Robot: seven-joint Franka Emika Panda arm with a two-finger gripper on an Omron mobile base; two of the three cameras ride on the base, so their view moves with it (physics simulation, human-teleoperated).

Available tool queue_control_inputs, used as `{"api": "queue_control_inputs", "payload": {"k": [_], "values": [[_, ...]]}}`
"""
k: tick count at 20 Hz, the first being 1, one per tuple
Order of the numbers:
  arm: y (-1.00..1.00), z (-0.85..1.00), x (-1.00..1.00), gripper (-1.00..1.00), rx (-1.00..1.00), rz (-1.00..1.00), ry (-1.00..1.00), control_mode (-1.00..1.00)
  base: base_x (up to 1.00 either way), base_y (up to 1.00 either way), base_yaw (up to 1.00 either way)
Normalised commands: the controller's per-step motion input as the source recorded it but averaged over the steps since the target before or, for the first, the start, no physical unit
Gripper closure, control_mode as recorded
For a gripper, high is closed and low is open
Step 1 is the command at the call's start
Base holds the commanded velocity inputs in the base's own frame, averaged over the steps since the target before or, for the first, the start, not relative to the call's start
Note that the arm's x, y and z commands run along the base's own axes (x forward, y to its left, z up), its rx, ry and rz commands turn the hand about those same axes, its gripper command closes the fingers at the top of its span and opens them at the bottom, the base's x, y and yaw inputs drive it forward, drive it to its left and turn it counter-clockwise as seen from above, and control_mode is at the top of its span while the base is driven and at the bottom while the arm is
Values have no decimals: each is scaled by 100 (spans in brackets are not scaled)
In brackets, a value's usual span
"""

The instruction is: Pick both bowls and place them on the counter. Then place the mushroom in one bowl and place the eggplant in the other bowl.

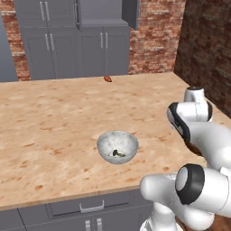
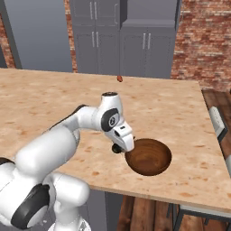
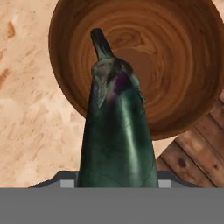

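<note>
on the left, the grey-white stone bowl [image 1: 117,146] sat upright on the table [image 1: 49,122] near its front edge, with the small dark mushroom [image 1: 118,153] inside. a small reddish thing lay well apart at the table's far edge. further right, the fingers [image 2: 117,148] were clenched on the eggplant [image 3: 118,135], stalk pointing away, just beside the rim of 1 wooden bowl [image 2: 148,155], which sat near the table's front edge.

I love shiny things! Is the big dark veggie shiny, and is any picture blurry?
Hand view: the eggplant shows pale glints on its glossy skin, and its edges are crisp. Right base view: the wooden bowl gleams softly inside, and nothing is blurred.
</note>
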Motion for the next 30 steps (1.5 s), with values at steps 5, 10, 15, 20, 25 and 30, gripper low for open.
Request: {"api": "queue_control_inputs", "payload": {"k": [5, 10, 15, 20, 25, 30], "values": [[-83, -1, 22, 100, 3, -3, 3, -100, 0, 0, 0], [-48, -39, 2, 100, 2, -5, 10, -100, 0, 0, 0], [-16, -36, 12, 100, 0, -4, 9, -100, 0, 0, 0], [-24, -27, 16, 100, 3, 0, 10, -100, 0, 0, 0], [-16, -20, 4, -100, 4, 0, 7, -100, 0, 0, 0], [0, 3, -14, -100, 2, -5, 1, -100, 0, 0, 0]]}}
